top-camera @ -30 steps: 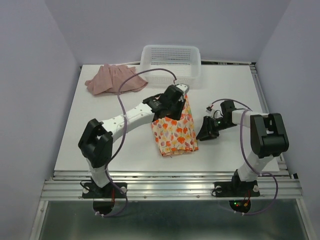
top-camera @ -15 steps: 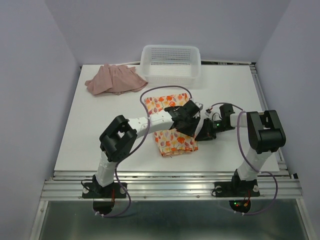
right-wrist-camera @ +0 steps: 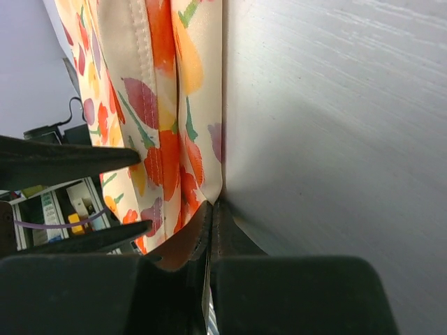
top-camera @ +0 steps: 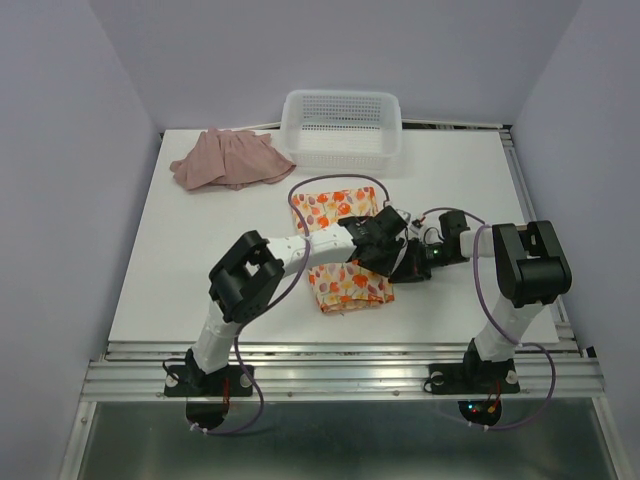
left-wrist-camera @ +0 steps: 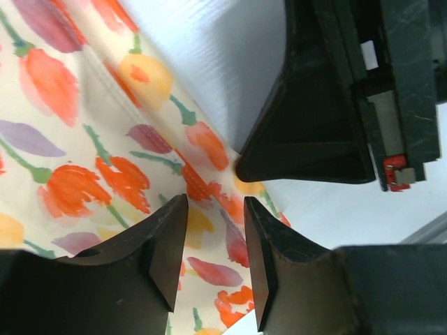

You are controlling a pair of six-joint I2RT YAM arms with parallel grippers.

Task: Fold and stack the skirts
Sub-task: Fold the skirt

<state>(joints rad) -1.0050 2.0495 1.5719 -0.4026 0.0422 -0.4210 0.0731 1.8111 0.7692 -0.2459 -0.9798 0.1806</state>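
The cream skirt with the orange, red and yellow print (top-camera: pixel 335 205) lies flat in the middle of the table. It fills the left wrist view (left-wrist-camera: pixel 84 139) and shows in the right wrist view (right-wrist-camera: pixel 160 105). My left gripper (top-camera: pixel 392 250) (left-wrist-camera: pixel 215 209) hovers low over its right edge, jaws open with the fabric showing through the gap. My right gripper (top-camera: pixel 410 262) (right-wrist-camera: pixel 211 208) is shut, its tips touching that same edge. The fabric's edge seems to run in between its fingers. The dusty pink ruffled skirt (top-camera: pixel 230 160) lies bunched at the back left, away from both grippers.
A white mesh basket (top-camera: pixel 342 110) stands at the back centre, just beyond the printed skirt. The left arm's purple cable (top-camera: pixel 335 185) loops over that skirt. The two grippers are almost touching. Purple walls close in both sides.
My left gripper has swung from the printed skirt's far end to its right edge beside my right gripper. The skirt's far part now lies spread flat. My right gripper has closed at the skirt's edge.
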